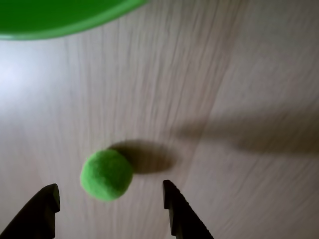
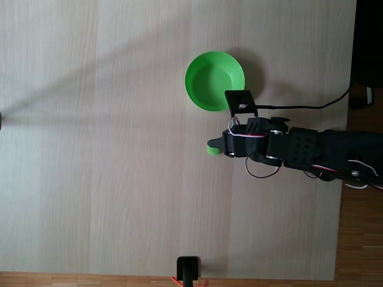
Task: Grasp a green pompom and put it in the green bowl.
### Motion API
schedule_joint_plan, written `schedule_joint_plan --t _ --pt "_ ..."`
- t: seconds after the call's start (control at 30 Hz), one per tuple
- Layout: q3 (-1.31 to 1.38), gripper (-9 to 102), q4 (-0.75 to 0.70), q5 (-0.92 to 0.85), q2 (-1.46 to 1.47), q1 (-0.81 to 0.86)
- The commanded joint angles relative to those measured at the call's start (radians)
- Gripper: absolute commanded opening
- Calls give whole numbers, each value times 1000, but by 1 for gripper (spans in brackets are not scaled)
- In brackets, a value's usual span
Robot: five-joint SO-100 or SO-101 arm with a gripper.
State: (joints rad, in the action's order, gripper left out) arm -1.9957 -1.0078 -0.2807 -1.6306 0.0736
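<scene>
Two fingers: dark tips of the claw (image 1: 109, 194) enter the wrist view from the bottom edge, spread wide, holding nothing.
Pompom: the green pompom (image 1: 106, 175) lies on the table (image 1: 224, 74) between the two tips, nearer the left one and just beyond their ends; whether it touches either cannot be told.
Pompom shadow: falls to its right in the wrist view.
Bowl: the green bowl (image 1: 55, 17) shows at the top left of the wrist view, well apart from the pompom.
Fixed view: the arm (image 2: 311, 152) reaches in from the right; the pompom (image 2: 212, 150) peeks out at the claw's (image 2: 216, 145) left end, below the bowl (image 2: 214, 81).
Table: pale wood grain.
</scene>
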Motion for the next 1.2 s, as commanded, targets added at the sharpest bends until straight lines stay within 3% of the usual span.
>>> schedule_joint_plan --t 0.0,1.17 --pt "83 25 -3 -5 21 2" --pt "163 25 -55 -17 167 -69"
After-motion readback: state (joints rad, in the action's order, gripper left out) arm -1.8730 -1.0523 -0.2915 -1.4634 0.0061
